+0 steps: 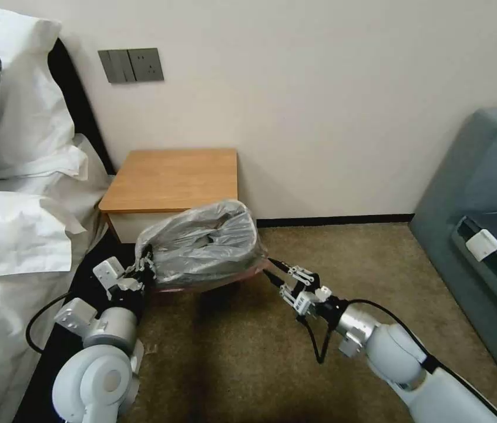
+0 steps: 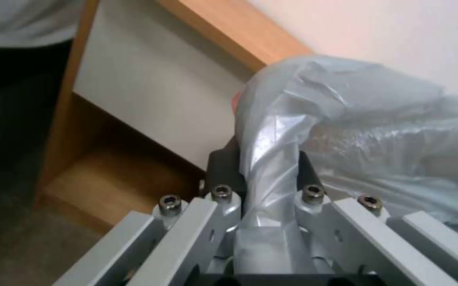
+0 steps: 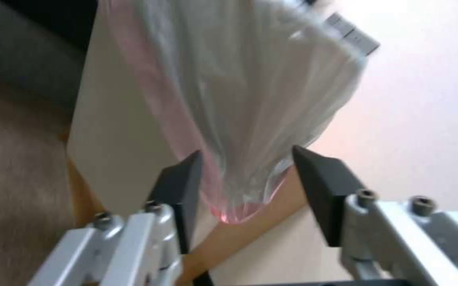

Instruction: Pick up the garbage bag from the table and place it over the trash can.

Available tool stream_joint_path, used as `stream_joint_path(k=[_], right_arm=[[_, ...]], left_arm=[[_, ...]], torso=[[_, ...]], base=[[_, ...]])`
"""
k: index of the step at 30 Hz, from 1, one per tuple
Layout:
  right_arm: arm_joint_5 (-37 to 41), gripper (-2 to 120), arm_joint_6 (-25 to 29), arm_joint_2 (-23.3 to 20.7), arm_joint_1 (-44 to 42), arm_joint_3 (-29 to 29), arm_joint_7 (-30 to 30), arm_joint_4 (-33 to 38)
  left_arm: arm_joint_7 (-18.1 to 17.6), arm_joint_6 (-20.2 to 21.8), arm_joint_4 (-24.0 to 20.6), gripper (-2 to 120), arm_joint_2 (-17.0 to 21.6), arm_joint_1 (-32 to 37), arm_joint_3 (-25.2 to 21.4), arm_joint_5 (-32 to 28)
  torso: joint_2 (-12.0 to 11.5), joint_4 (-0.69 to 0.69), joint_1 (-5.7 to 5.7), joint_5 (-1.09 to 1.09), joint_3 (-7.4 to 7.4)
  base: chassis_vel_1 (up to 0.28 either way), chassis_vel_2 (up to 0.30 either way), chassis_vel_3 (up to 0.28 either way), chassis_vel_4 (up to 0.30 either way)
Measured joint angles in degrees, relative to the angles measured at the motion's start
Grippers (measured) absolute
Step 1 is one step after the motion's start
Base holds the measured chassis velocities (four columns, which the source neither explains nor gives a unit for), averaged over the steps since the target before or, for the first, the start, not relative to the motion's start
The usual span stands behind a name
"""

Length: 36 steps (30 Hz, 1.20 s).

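Note:
The garbage bag [image 1: 201,249], grey, crinkly and translucent with a pinkish lower edge, is stretched around a sagging hollow just in front of the table [image 1: 172,176]. My left gripper [image 1: 145,265] is shut on the bag's left edge. In the left wrist view a twisted strip of the bag [image 2: 271,159] is pinched between its dark fingers [image 2: 224,167]. My right gripper [image 1: 270,270] is at the bag's right corner. In the right wrist view its jaws stand apart, and the bag's pink-tinted tip [image 3: 239,190] hangs loose between them. The trash can is hidden under the bag.
A bed with white pillows and sheets [image 1: 19,223] lies along the left. A grey-blue sofa [image 1: 483,200] stands at the right. Brown carpet [image 1: 231,364] lies open between my arms. The wall behind the table carries switch plates [image 1: 131,64].

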Motion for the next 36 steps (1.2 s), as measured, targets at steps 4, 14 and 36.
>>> stream_joint_path(k=[4, 14, 36], right_arm=[[2.95, 65, 0.03, 0.26, -1.95, 2.37, 0.54, 2.93], [17.75, 95, -10.08, -1.05, 1.65, 0.32, 5.14, 12.44], [50.52, 16, -38.55, -13.76, 25.76, -23.05, 4.44, 17.52]], left_arm=[[0.3, -0.5, 1.08, 7, 0.29, -0.59, 0.34, 3.49], [2.99, -1.08, 1.61, 7, 2.71, 0.98, 1.26, 11.36], [8.97, -5.85, 3.76, 7, 3.51, 5.56, 6.14, 35.43]], torso=[[0.0, 0.01, 0.0, 0.0, 0.0], [0.0, 0.02, 0.0, -0.01, 0.0], [0.0, 0.0, 0.0, 0.0, 0.0]], base=[[0.0, 0.0, 0.0, 0.0], [0.0, 0.0, 0.0, 0.0], [0.0, 0.0, 0.0, 0.0]])
